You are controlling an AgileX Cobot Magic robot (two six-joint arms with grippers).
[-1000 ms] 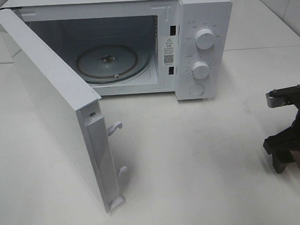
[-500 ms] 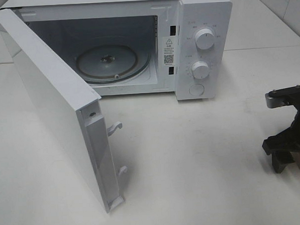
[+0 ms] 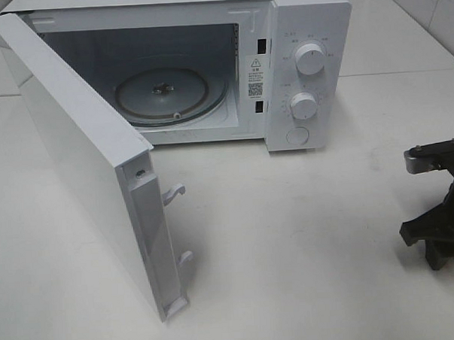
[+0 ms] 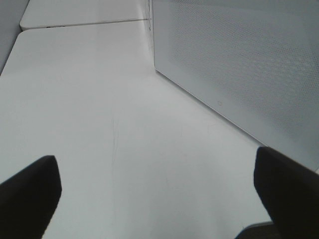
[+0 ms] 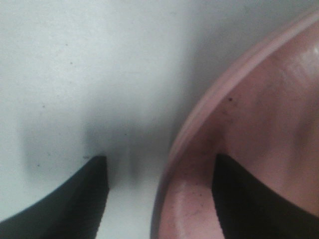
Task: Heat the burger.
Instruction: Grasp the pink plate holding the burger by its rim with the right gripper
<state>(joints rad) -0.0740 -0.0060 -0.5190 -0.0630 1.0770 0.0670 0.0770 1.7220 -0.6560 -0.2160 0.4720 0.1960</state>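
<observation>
On the white table [image 3: 291, 250], the microwave [image 3: 304, 31] stood with its door [image 3: 76, 161] open wide and its glass turntable [image 3: 171, 93] bare, so no heating was done yet. The right gripper [image 5: 159, 159] sat partly open around the pink plate [image 5: 259, 124] rim, not pinching. The left gripper [image 4: 154, 157] gaped wide, holding nothing. No burger showed, so where it lay, its facing and its long side could not be told.

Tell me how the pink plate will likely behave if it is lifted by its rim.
The pink plate looks glossy, so it may slip between the fingers. Its rim seems stiff, so bending is unlikely. Gripped at one edge only, it would probably tilt.
</observation>
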